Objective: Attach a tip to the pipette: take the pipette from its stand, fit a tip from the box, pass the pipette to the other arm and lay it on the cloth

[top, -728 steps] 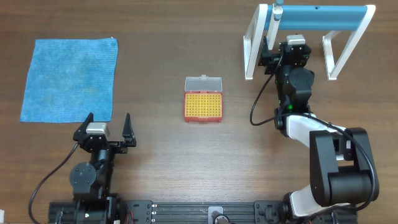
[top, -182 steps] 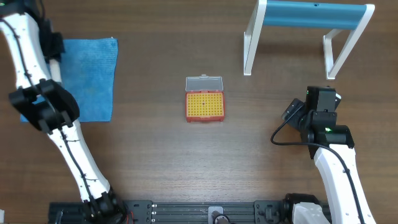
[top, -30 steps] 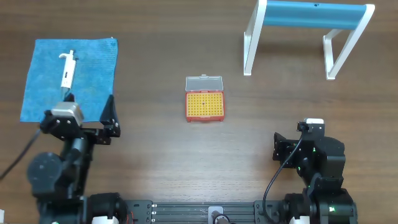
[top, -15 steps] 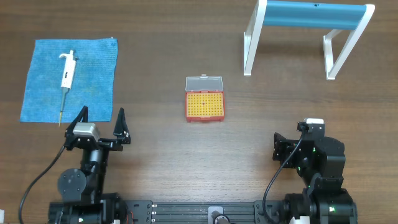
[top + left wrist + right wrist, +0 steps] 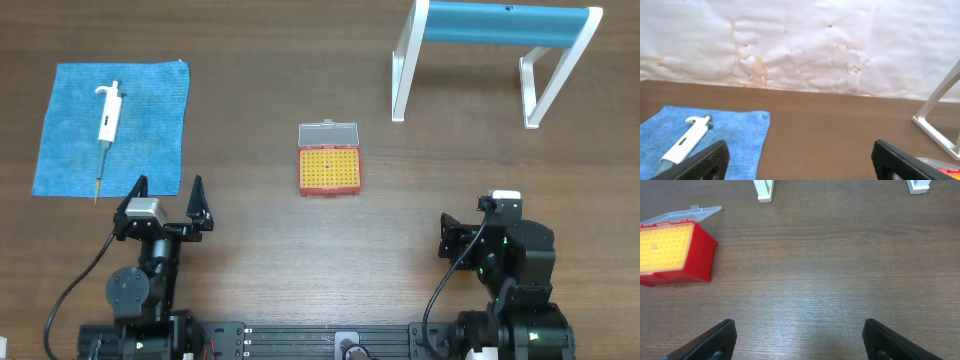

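From my left wrist camera I see the left tool (image 5: 800, 148) with its 2 jaws spread wide apart and nothing between them. Past one jaw lies the blue cloth (image 5: 737, 134), flat on the brown table (image 5: 840, 122). The white pipette (image 5: 686, 141) rests on the cloth at a slant, its hooked upper end pointing away from me and its lower end hidden behind the jaw. Past the other jaw I can make out 1 white leg of the stand (image 5: 939, 119) rising at an angle from the table, and beside it a thin sliver of the red tip box (image 5: 942, 162). Behind the table hangs a crinkled white wall covering (image 5: 805, 45) with a few brownish stains.
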You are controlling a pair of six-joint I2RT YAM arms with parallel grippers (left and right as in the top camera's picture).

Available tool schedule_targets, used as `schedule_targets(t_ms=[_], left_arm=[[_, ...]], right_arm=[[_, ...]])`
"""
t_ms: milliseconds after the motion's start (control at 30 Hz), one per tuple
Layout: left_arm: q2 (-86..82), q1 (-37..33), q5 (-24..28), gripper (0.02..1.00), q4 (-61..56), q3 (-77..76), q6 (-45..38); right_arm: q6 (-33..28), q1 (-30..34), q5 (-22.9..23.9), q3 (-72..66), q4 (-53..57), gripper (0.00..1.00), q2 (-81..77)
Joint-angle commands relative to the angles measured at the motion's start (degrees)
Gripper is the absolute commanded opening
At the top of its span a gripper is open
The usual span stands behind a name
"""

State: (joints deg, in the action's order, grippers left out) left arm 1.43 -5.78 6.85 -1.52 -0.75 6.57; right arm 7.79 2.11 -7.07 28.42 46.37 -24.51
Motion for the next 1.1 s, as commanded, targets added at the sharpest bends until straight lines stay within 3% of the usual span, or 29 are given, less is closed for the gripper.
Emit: schedule_targets(t_ms=[33, 1100], left_arm=[[-1.3, 0.2, -1.7, 0.919, 5.5, 0.4, 0.7], [-1.2, 0.2, -2.1, 0.917, 5.8, 0.4, 0.5]], right_arm=[[-0.8, -0.3, -0.5, -0.2, -0.1, 0.82, 0.3], [-0.9, -0.3, -0.5, -0.2, 0.5, 0.822, 0.3]])
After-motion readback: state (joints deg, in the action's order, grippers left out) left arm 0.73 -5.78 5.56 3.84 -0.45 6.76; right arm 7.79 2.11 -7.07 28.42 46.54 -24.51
